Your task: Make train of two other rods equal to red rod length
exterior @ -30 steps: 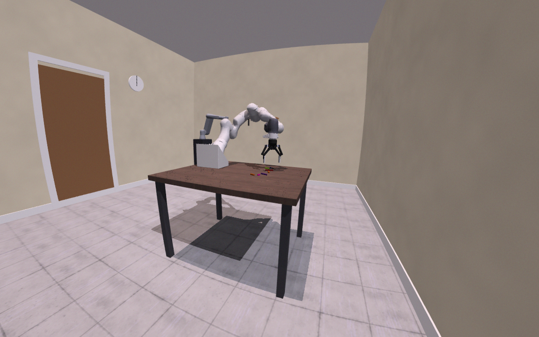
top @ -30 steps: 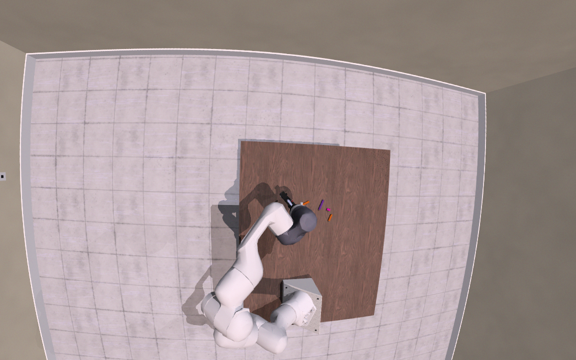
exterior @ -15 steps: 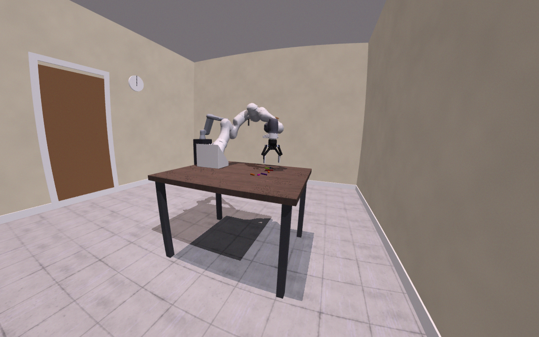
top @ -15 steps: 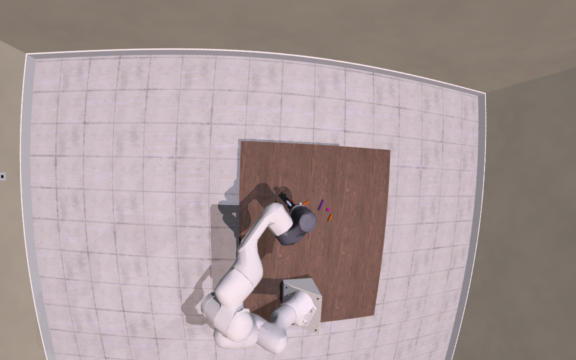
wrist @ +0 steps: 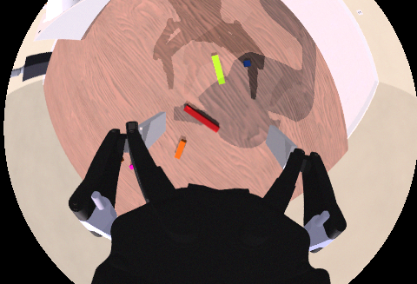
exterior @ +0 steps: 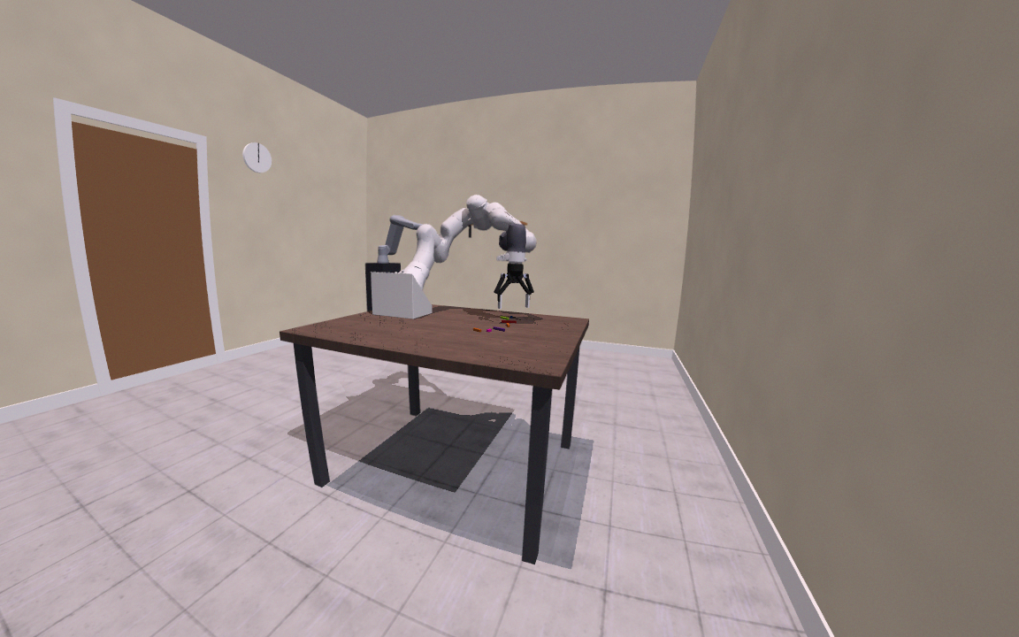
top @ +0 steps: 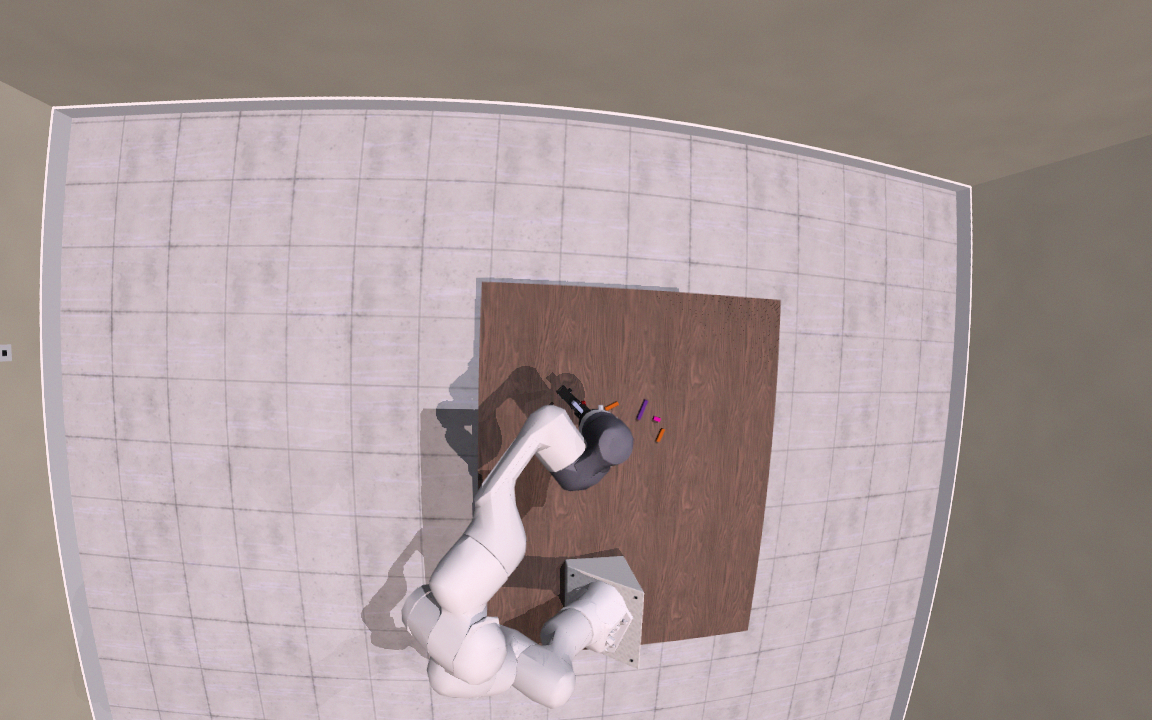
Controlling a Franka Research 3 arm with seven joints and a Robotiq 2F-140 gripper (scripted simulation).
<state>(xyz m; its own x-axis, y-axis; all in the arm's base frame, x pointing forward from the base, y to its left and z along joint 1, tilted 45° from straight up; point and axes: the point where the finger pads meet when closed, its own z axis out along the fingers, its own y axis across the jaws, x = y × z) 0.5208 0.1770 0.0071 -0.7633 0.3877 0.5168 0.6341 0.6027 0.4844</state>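
Red, flat and slightly skewed, the long red rod (wrist: 201, 117) lies on the brown wooden table (exterior: 418, 349), roughly between your gripper's fingertips in the wrist view. A lime rod (wrist: 218, 69) and tiny blue rod (wrist: 247, 63) lie beyond it; a short orange rod (wrist: 180, 148) sits just beside it, a magenta rod (top: 655, 418) and purple rod (top: 642, 409) further off. The black two-finger gripper (wrist: 215, 138) hovers with jaws fully apart, empty. Descend carelessly and a wide finger may knock the red or orange rod.
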